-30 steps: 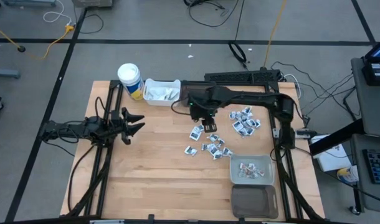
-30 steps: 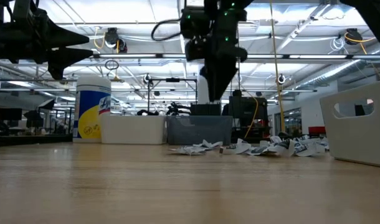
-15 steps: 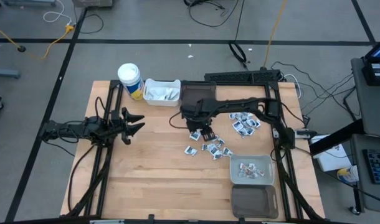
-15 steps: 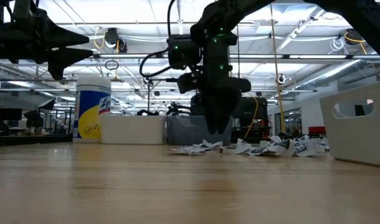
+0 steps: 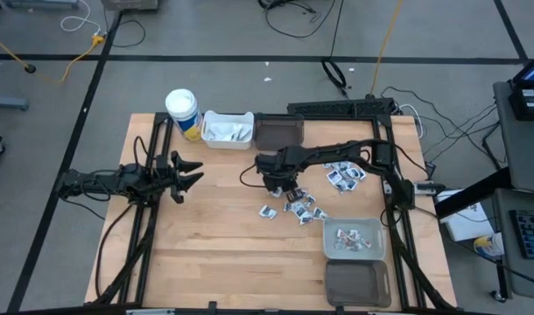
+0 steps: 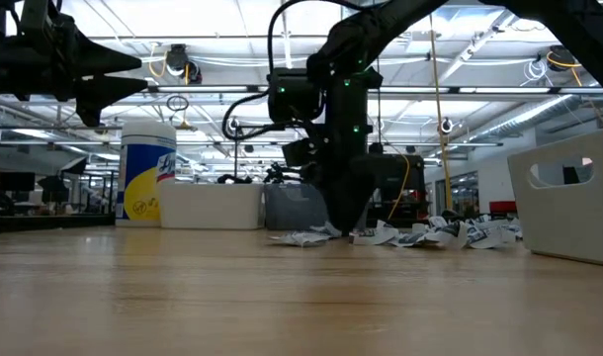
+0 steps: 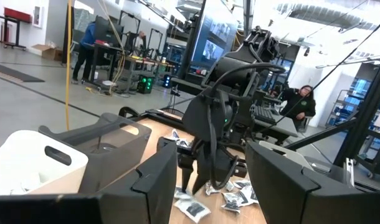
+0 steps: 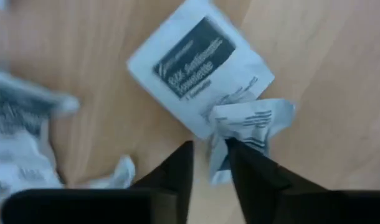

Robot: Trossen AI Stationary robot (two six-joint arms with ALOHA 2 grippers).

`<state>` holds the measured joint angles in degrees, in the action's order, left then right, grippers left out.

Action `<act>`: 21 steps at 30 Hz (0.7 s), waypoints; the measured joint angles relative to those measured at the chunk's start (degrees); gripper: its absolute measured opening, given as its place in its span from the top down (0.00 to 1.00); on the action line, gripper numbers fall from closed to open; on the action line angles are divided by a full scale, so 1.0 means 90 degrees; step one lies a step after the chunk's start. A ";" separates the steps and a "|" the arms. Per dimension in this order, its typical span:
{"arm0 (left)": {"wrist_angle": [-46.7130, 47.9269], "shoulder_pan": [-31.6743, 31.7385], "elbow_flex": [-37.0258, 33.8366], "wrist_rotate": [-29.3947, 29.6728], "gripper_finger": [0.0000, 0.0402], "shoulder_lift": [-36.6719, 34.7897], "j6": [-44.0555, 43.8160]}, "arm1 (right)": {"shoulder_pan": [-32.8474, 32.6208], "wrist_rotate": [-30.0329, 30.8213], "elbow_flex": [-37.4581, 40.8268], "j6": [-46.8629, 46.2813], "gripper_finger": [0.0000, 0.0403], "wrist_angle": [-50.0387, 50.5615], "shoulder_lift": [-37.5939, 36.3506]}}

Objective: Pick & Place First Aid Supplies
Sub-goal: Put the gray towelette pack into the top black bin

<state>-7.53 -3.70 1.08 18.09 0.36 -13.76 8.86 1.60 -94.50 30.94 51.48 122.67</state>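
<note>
Small white and silvery first aid packets (image 5: 300,208) lie loose on the wooden table right of centre, with more farther right (image 5: 343,172). My right gripper (image 5: 283,186) points down at the left edge of this scatter, its tips at the table (image 6: 346,229). It is closing on a crumpled packet (image 8: 247,124), which lies beside a flat square packet (image 8: 199,65) with dark print. My left gripper (image 5: 185,175) waits open above the table's left side, holding nothing. My right gripper is closing its two fingertips around a crumpled edge of the packet (image 8: 218,155), coming from above and pointing down. The rest of the packet spreads out past the fingers on the table, overlapping a corner of the flat square packet.
A white cup with a yellow band (image 5: 183,112), a white bin (image 5: 226,129) with packets and a dark bin (image 5: 278,131) stand along the far edge. A grey bin (image 5: 354,238) with packets and a dark bin (image 5: 357,283) stand at the near right. Bare wood lies at the near left.
My right gripper has come down from well above the table to the packets, shifting a little toward the near and left edges and rolling slightly. My left arm has kept still.
</note>
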 joint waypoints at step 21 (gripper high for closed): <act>0.0002 -0.0001 0.0002 0.0001 0.51 0.0002 0.0000 | 0.0305 0.0680 -0.0076 0.0116 1.00 0.1264 -0.1035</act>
<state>-7.51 -3.71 1.10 18.10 0.38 -13.76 11.61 7.72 -95.19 31.98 62.86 113.36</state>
